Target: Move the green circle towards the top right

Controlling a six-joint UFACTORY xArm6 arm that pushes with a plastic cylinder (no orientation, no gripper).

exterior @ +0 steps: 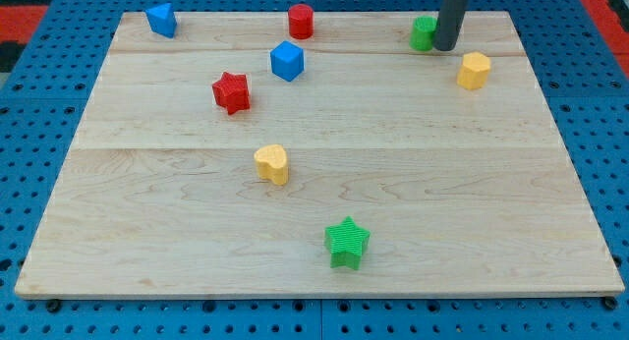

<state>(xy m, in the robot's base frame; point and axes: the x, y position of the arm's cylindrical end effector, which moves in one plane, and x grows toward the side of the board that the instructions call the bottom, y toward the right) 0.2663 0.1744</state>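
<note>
The green circle (424, 32) is found near the view's top, right of centre, on the wooden board (413, 183). My tip (446, 47) is set down just beside it on the view's right, apparently touching its side, though contact cannot be confirmed because the rod overlaps the block's edge. No jaws are carried by the rod, so nothing is gripped; the circle is only met from the side.

The nearest other block is the yellow hexagon (474, 70), placed below and to the right of the tip, near but apart from both tip and circle. The board's top right corner lies beyond the rod, and the rod itself stands between the circle and that corner.

To the view's left along the top edge, a red cylinder (301, 21) is seen well apart from the circle, and a blue block (162, 19), of a shape hard to make out, is placed near the top left corner. A blue cube (287, 60) lies below the red cylinder, with a red star (232, 92) down and to its left. A yellow heart (272, 164) sits near the board's middle, and a green star (347, 243) is near the bottom edge.

The board is laid on a blue pegboard (39, 134).
</note>
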